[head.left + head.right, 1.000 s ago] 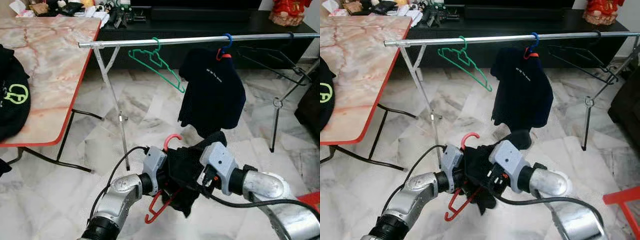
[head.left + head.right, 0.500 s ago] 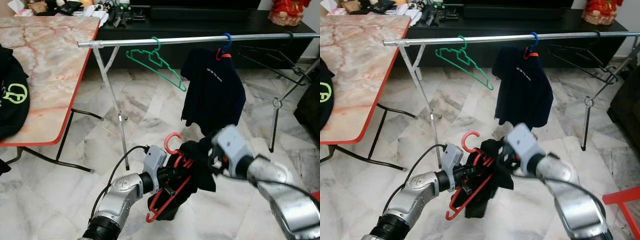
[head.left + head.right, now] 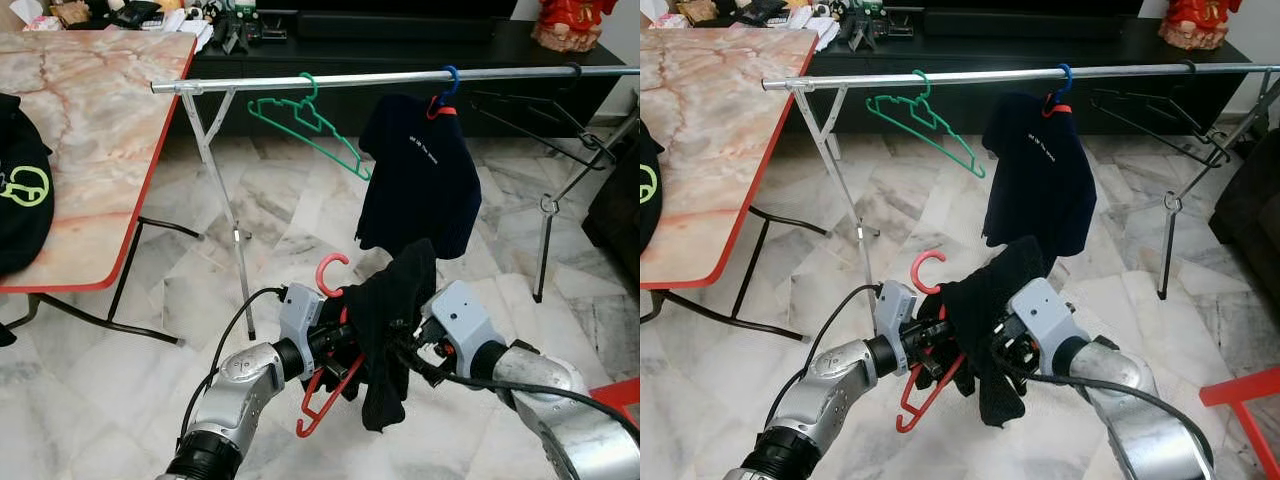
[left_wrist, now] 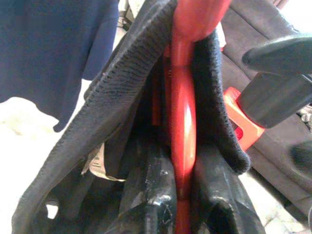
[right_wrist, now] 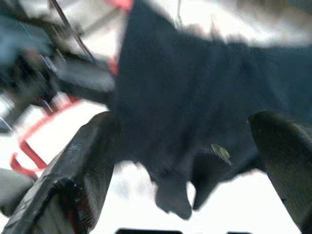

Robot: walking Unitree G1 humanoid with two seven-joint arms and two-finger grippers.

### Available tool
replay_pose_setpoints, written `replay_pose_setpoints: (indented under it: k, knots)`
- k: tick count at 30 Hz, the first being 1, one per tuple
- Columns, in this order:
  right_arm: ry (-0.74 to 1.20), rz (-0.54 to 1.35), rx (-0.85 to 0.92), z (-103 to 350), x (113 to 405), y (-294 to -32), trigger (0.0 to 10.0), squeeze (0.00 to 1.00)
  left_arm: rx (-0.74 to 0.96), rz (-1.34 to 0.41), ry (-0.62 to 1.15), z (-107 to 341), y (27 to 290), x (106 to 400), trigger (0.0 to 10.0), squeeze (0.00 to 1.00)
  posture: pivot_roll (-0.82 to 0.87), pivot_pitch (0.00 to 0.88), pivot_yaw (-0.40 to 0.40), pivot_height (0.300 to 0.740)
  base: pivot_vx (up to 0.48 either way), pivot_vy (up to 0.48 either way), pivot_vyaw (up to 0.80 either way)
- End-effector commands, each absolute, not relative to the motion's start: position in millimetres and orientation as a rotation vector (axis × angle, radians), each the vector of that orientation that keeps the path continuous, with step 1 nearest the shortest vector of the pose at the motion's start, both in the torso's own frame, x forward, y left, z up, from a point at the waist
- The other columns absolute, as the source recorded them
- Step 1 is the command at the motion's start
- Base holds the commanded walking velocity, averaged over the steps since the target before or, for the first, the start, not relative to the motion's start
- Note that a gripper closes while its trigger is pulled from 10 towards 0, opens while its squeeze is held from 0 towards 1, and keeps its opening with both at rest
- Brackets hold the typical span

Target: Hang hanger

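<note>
My left gripper (image 3: 338,340) is shut on the neck of a red hanger (image 3: 322,402), whose hook (image 3: 331,266) points up. A black garment (image 3: 392,315) is draped over the hanger and hangs down to its right. In the left wrist view the red hanger (image 4: 183,141) runs between my two fingers (image 4: 146,192) with black cloth (image 4: 119,107) on both sides. My right gripper (image 3: 408,352) is right against the garment, open. Its fingers (image 5: 80,165) stand wide apart before the dark cloth (image 5: 195,112). The metal clothes rail (image 3: 330,79) stands ahead, above both grippers.
On the rail hang a green hanger (image 3: 308,124), a navy shirt (image 3: 420,170) on a blue-hooked hanger (image 3: 451,78) and a black hanger (image 3: 535,112). A marble-topped folding table (image 3: 100,120) with a black garment (image 3: 20,190) is to the left. A red stool corner (image 3: 622,390) is at lower right.
My right arm has come down from its raised position to beside the garment. The black cloth now lies draped higher over the red hanger, which the left gripper still holds.
</note>
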State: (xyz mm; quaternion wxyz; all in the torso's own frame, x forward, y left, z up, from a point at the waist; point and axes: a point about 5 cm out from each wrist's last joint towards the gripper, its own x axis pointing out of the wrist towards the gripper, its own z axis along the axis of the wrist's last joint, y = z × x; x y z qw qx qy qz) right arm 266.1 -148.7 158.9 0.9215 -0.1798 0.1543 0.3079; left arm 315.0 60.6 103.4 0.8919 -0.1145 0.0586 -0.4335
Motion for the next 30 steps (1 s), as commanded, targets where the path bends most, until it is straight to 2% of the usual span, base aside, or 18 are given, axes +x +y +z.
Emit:
replay_pose_setpoints:
  k: [1, 3, 7, 9, 13, 15, 17, 20, 22, 24, 25, 27, 30]
  knots:
    - [0.242, 0.619, -0.344, 172, 266, -150, 10.0, 0.0, -0.249, -0.931, 0.059, 115, 56, 316, 10.0, 0.0, -0.14, 0.211, -0.071, 0.74, 0.0, 0.0, 0.0]
    - [0.185, 0.547, -0.314, 182, 274, -156, 10.0, 0.0, -0.24, -0.935, 0.065, 113, 57, 315, 10.0, 0.0, -0.14, 0.211, -0.071, 0.74, 0.0, 0.0, 0.0]
    - [0.03, 0.353, -0.221, 216, 292, -185, 10.0, 0.0, -0.209, -0.97, 0.099, 105, 60, 311, 10.0, 0.0, -0.14, 0.215, -0.069, 0.74, 0.0, 0.0, 0.0]
    - [-0.045, 0.332, -0.175, 237, 298, -202, 10.0, 0.0, -0.182, -1.02, 0.146, 98, 62, 306, 10.0, 0.0, -0.15, 0.215, -0.064, 0.74, 0.0, 0.0, 0.0]
    - [-0.093, 0.364, -0.161, 251, 302, -214, 10.0, 0.0, -0.16, -1.087, 0.191, 92, 65, 299, 10.0, 0.0, -0.15, 0.214, -0.059, 0.74, 0.0, 0.0, 0.0]
    - [0.027, 0.537, -0.272, 238, 298, -221, 10.0, 0.0, -0.127, -1.145, 0.22, 90, 69, 295, 10.0, 0.0, -0.15, 0.213, -0.052, 0.74, 0.0, 0.0, 0.0]
    - [0.071, 0.547, -0.377, 234, 298, -231, 10.0, 0.0, -0.122, -1.18, 0.228, 91, 71, 293, 10.0, 0.0, -0.15, 0.213, -0.051, 0.74, 0.0, 0.0, 0.0]
    - [0.147, 0.7, -0.39, 227, 291, -238, 10.0, 0.0, -0.098, -1.234, 0.266, 88, 74, 288, 10.0, 0.0, -0.15, 0.21, -0.05, 0.74, 0.0, 0.0, 0.0]
    - [0.213, 0.877, -0.421, 218, 278, -240, 10.0, 0.01, -0.06, -1.29, 0.301, 84, 76, 283, 10.0, 0.0, -0.15, 0.209, -0.049, 0.74, 0.0, 0.0, 0.0]
    - [0.225, 0.908, -0.426, 216, 275, -240, 10.0, 0.01, -0.053, -1.298, 0.306, 84, 76, 282, 10.0, 0.0, -0.15, 0.209, -0.049, 0.74, 0.0, 0.0, 0.0]
    - [0.25, 0.985, -0.402, 211, 271, -238, 10.0, 1.0, -0.054, -1.318, 0.311, 85, 76, 281, 10.0, 0.0, -0.15, 0.209, -0.046, 0.74, 0.0, 0.0, 0.0]
    - [0.264, 1.03, -0.379, 209, 268, -236, 10.0, 1.0, -0.047, -1.328, 0.312, 85, 76, 281, 10.0, 0.0, -0.15, 0.209, -0.046, 0.74, 0.0, 0.0, 0.0]
    - [0.343, 1.082, -0.367, 195, 271, -237, 10.0, 1.0, 0.066, -1.393, 0.332, 87, 75, 279, 10.0, 0.0, -0.16, 0.209, -0.05, 0.74, 0.0, 0.0, 0.0]
